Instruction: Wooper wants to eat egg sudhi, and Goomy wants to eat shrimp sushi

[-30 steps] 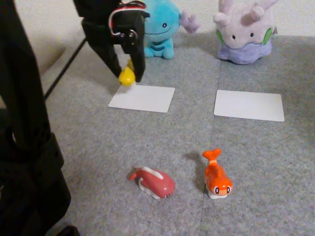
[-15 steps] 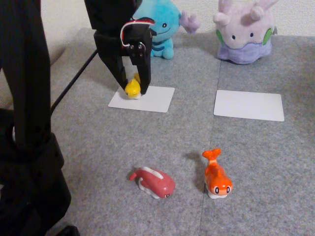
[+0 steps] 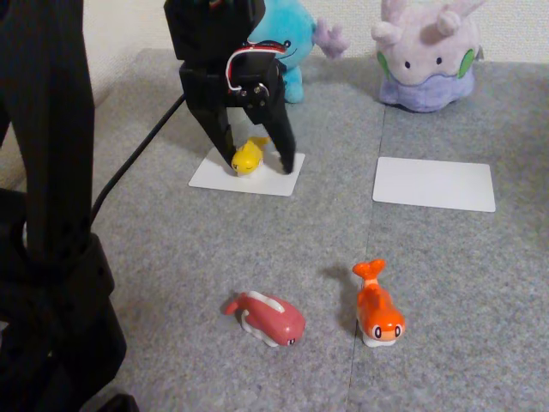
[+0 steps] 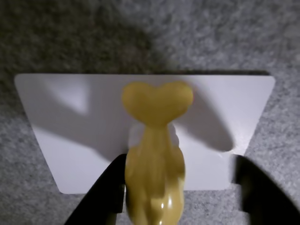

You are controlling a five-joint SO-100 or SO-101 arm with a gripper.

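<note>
Claw [image 3: 258,165] hangs spread over a white card [image 3: 273,180]. Egg sudhi [image 3: 247,156] lies between its 2 fingers, Wooper [image 3: 287,47] just behind.

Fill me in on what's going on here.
The arm's gripper stands open over the white card in front of Wooper, with the egg sudhi lying on that card between the spread fingers. In the wrist view the yellow toy touches one finger, with a gap to the other. The shrimp sushi and a red sushi toy lie on the grey mat nearer the camera. The card before Goomy is bare.
</note>
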